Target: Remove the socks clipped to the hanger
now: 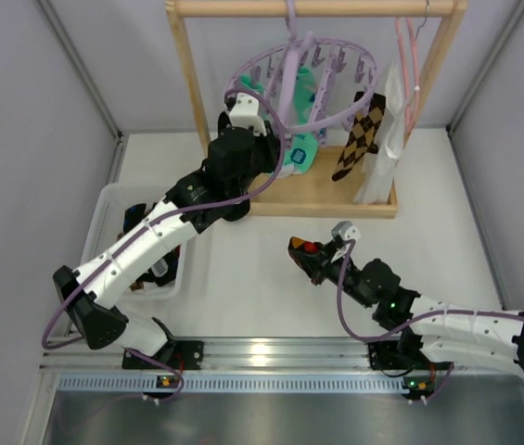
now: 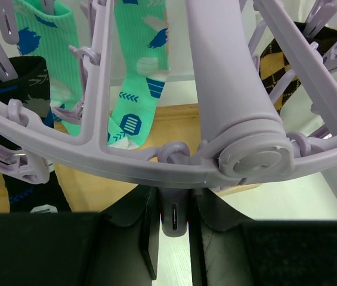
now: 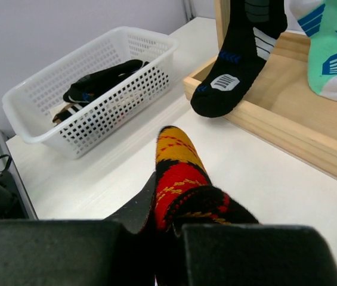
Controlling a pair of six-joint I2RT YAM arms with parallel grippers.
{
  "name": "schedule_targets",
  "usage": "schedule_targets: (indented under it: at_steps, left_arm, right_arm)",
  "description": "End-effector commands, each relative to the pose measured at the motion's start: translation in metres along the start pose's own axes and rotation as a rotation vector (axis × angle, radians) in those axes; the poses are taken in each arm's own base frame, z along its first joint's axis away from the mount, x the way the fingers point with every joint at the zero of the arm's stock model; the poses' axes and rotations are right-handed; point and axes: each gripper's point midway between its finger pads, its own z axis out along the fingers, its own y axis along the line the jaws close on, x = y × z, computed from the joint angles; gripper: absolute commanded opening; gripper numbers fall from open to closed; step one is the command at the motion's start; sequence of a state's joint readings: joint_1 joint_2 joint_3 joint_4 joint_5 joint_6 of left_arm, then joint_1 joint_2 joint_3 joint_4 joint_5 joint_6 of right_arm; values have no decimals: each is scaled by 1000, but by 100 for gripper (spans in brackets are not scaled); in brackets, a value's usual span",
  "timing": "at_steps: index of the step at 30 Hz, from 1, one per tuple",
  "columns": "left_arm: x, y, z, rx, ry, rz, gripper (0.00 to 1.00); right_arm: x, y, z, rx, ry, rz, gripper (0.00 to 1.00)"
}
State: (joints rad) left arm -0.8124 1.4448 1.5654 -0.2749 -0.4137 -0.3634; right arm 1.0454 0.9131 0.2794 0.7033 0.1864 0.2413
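A white table (image 1: 262, 278) is enclosed by plain pale grey surfaces: a left wall (image 1: 20, 111), a right wall (image 1: 521, 83) and a far wall (image 1: 132, 56). A light wooden rack (image 1: 185, 83) is set at the far end of the table, built of two uprights, a top bar and a flat base board (image 1: 326, 197). Along the near edge a silvery rail (image 1: 280, 352) is fixed, on which a soft glare is reflected. Nearer still, what seems to be brushed metal sheeting (image 1: 289, 417) is seen.

Round lavender hanger (image 2: 228, 89) hangs by its hook, pegs dangling all round. Clipped on it: two teal socks (image 2: 138, 59), a black-blue sock (image 3: 240, 53) and a brown diamond-check sock (image 1: 359, 139). The red-orange patterned sock (image 3: 177, 173) is off it, pinched in the right gripper (image 3: 168, 223).
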Motion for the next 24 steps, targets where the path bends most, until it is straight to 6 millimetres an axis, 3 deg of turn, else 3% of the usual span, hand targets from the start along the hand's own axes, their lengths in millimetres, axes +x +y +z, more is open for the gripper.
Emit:
schedule_targets:
  at_steps: [1,2,4,5,6,7,9,10,11,12,13,14,15,16,17,19,20,21,22,23,24]
  left_arm:
    - [-24,-10,0,34,-69,-17,0]
    - [-22,-10,-1,40,-63,-15,1]
    - [-16,-11,-5,58,-49,-11,37]
    - [-13,-9,-6,59,-43,-8,48]
    - [-16,-8,-13,62,-49,-10,70]
    - [-6,-4,-14,60,-30,4,77]
    - [-7,3,-28,59,-36,13,91]
    - [5,14,-30,29,-16,32,95]
    - [-2,20,-43,19,-36,31,98]
    - [-1,29,-49,-8,-35,40,98]
    - [15,44,-55,-57,7,67,98]
    - [6,61,-69,-126,-22,64,98]
    - [10,74,-78,-176,-11,78,98]
    - [23,92,-89,-246,40,103,98]
    - [15,119,-107,-379,13,109,98]
    - [20,149,-133,-518,41,127,98]
    - [11,163,-150,-574,5,118,98]
    - [8,170,-161,-603,-4,113,98]
    - [4,184,-180,-648,-16,107,98]
    - [2,187,-188,-648,-20,100,98]
    - [-4,196,-201,-689,-48,97,98]
  right_arm:
    - [-14,2,-2,9,-34,-5,0]
    - [-10,1,-3,9,-23,-6,0]
    - [-8,6,-5,-19,-13,-1,0]
    - [-5,6,-5,-22,-2,-1,0]
    - [-9,7,-6,-24,-7,-2,0]
    - [-10,7,-6,-21,-7,0,0]
    - [-11,5,-7,-8,6,-8,0]
    - [-11,5,-6,-3,15,-8,0]
    - [-4,2,-7,9,58,-30,0]
    - [-14,6,-3,0,52,-32,0]
    - [-11,8,0,-5,79,-46,0]
    - [-10,10,2,-19,100,-67,0]
    - [-17,22,7,-68,118,-78,0]
    - [-10,27,11,-94,159,-96,0]
    - [-12,32,15,-124,172,-120,0]
    - [-15,51,27,-209,215,-148,0]
    - [-17,56,31,-234,224,-159,0]
    - [-19,66,42,-271,247,-166,0]
    - [-37,79,52,-318,220,-178,0]
    - [-22,76,55,-314,262,-188,0]
    - [-26,90,70,-364,269,-190,0]
